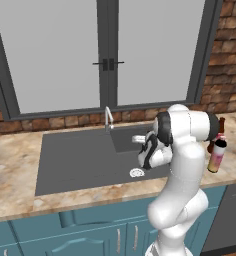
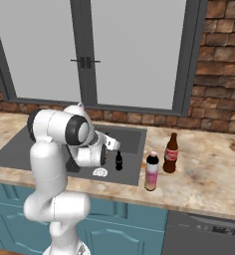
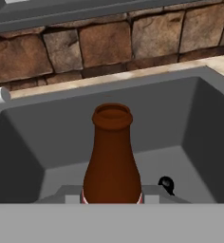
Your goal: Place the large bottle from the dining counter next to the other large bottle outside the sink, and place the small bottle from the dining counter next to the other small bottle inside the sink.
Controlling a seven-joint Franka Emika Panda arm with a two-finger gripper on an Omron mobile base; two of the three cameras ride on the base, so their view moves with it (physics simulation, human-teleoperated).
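The white arm bends low over the dark grey sink [image 2: 132, 137]; its hand [image 2: 115, 145] is closed on the small brown bottle [image 3: 112, 159], held inside the basin, the fingertips showing on both sides of it low in the hand view; another small dark bottle [image 2: 119, 161] stands on the sink floor; on the tabletop [image 2: 209, 169] outside, the pink-yellow bottle [image 2: 151, 172] stands just beside the red-labelled brown bottle [image 2: 171, 153].

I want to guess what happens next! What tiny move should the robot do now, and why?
Probably lower the small brown bottle a bit farther into the sink. The hand is shut on it above the basin, and another small bottle already stands on the sink floor.
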